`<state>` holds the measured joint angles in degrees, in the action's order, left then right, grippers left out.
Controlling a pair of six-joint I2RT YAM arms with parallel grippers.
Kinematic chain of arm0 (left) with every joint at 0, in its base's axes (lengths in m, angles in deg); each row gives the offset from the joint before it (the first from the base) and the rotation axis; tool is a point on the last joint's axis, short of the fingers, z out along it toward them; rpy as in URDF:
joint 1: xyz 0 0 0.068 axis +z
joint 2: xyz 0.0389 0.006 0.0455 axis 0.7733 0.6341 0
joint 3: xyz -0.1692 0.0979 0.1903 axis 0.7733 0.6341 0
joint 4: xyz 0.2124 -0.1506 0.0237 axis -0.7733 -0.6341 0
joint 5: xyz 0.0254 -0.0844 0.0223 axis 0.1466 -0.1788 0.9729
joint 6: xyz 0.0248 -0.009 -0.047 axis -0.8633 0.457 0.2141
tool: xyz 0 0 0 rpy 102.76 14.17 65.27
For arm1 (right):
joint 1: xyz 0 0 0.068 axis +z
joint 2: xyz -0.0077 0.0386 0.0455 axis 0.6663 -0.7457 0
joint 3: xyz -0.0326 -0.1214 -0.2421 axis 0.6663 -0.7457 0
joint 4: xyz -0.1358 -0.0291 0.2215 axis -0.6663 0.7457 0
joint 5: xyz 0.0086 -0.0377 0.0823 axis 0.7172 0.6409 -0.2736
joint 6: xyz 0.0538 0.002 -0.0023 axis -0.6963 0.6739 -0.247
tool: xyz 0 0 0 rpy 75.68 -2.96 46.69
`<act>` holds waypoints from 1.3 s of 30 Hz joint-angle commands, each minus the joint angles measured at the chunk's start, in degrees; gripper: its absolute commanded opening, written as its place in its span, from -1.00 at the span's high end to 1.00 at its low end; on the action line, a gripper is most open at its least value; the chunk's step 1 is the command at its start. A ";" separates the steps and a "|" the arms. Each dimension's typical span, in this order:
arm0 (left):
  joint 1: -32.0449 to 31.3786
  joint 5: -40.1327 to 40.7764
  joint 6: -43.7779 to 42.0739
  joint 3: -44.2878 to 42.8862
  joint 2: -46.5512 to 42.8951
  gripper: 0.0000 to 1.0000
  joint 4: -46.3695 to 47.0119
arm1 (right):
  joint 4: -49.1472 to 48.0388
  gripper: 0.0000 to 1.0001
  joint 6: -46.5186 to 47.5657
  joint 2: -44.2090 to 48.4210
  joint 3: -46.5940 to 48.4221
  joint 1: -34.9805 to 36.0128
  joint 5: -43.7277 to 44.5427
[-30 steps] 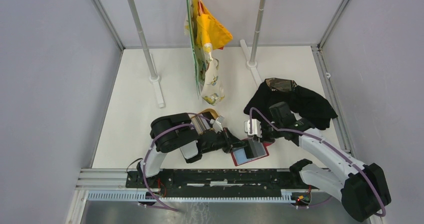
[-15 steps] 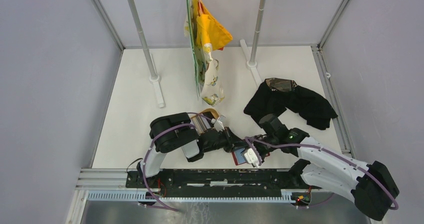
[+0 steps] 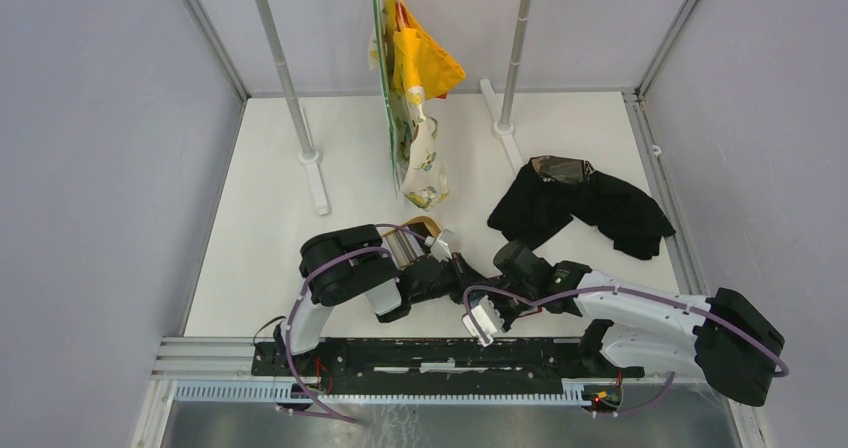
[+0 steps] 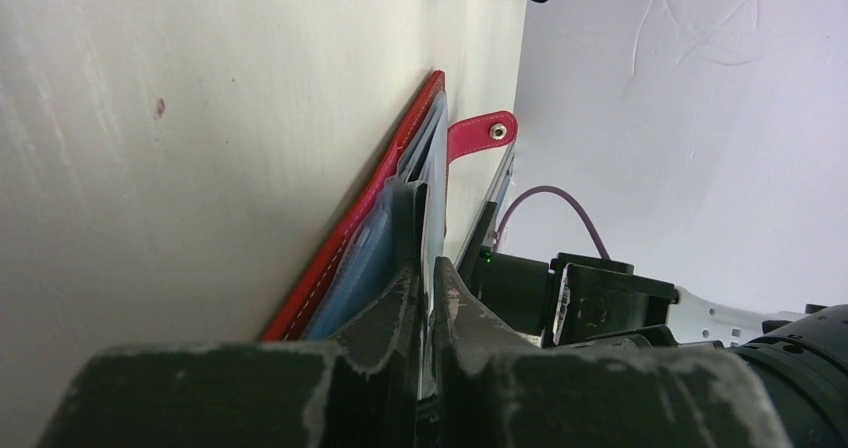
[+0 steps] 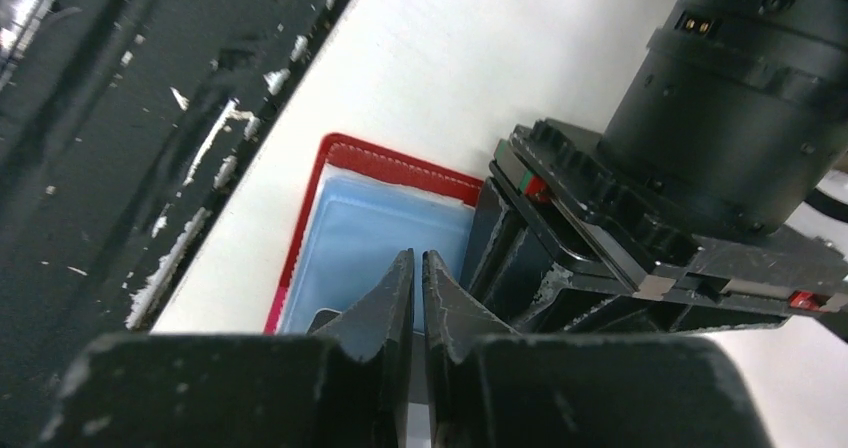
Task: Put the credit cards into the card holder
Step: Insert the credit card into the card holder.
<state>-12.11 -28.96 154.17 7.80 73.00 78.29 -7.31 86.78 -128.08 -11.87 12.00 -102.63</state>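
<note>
The card holder (image 5: pixel 400 160) lies open on the desk (image 3: pixel 270 228), close to the near edge and a little right of its middle. Its pale blue pocket (image 5: pixel 375 248) faces up. The left claw (image 4: pixel 428 268) is clamped on the edge of this pocket. The right claw (image 5: pixel 418 258) is over the same pocket with its fingers almost together; whether something thin is held between them, I cannot tell. The snap tab (image 4: pixel 482 133) sticks out from the red cover.

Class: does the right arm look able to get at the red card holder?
Probably yes: the right tool hovers just over the open card holder, nothing between; the left arm crowds one edge.
</note>
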 commanded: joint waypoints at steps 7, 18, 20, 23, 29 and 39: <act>-0.89 -3.55 5.14 -0.03 2.23 0.68 -10.81 | -0.36 0.74 -2.25 -1.54 0.99 1.72 11.51; -0.93 -3.87 5.21 -0.12 2.65 0.67 -10.17 | 1.73 0.74 -1.51 -0.51 0.48 1.67 15.04; -0.91 -3.95 5.35 -0.13 2.91 0.66 -9.75 | 1.78 0.74 -1.62 -0.33 0.46 1.64 15.46; -0.94 -3.96 5.56 -0.04 3.13 0.66 -8.95 | 1.76 0.74 -1.80 -0.01 0.37 1.66 16.20; -0.93 -3.80 5.45 0.61 2.94 0.65 -8.09 | 2.07 0.74 -1.84 0.64 0.28 0.98 16.87; -0.73 -3.37 3.98 1.25 1.43 0.60 -8.12 | 3.18 0.74 -1.58 1.79 0.12 -1.34 16.40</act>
<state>-12.22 -28.61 154.14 7.21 73.04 77.57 -4.16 85.25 -127.73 -11.89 11.84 -87.74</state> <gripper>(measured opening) 0.192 0.128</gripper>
